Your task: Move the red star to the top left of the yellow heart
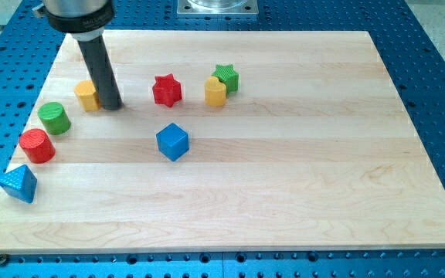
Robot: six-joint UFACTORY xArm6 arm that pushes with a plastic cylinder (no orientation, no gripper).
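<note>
The red star [167,89] lies in the upper middle of the wooden board [284,177]. A yellow block [215,92] sits to its right, touching a green star [227,77]. A second yellow block [87,95] lies at the upper left. I cannot tell which of the two yellow blocks is the heart. My tip [111,106] rests on the board right beside the left yellow block, on its right side, well to the left of the red star.
A blue cube [172,141] lies below the red star. Down the left edge are a green cylinder [54,118], a red cylinder [36,146] and a blue triangular block [18,184]. A blue perforated table surrounds the board.
</note>
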